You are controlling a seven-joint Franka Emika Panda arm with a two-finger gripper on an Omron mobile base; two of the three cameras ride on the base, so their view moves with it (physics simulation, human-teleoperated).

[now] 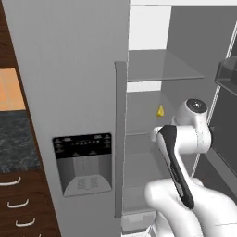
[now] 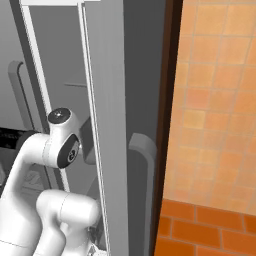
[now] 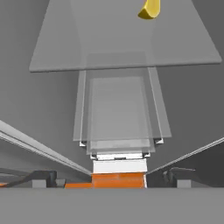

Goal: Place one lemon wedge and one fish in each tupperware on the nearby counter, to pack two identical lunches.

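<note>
A yellow lemon wedge (image 1: 160, 111) lies on a glass shelf inside the open fridge, and in the hand view this lemon wedge (image 3: 149, 9) sits at the top edge on the glass shelf (image 3: 122, 48). My gripper (image 3: 109, 177) is open with nothing between its fingers, and it points down into the fridge, short of the wedge. The arm (image 1: 178, 162) reaches into the fridge compartment. A strip of the black speckled counter (image 1: 14, 139) shows at the far left. The tupperware and the fish are out of view.
The closed left fridge door carries a dispenser panel (image 1: 83, 162). The open right fridge door (image 2: 107, 125) stands close beside the arm, with a door bin (image 1: 227, 74) at its height. Stacked drawers (image 3: 118, 113) lie below the shelf. An orange tiled wall (image 2: 215, 100) stands to the right.
</note>
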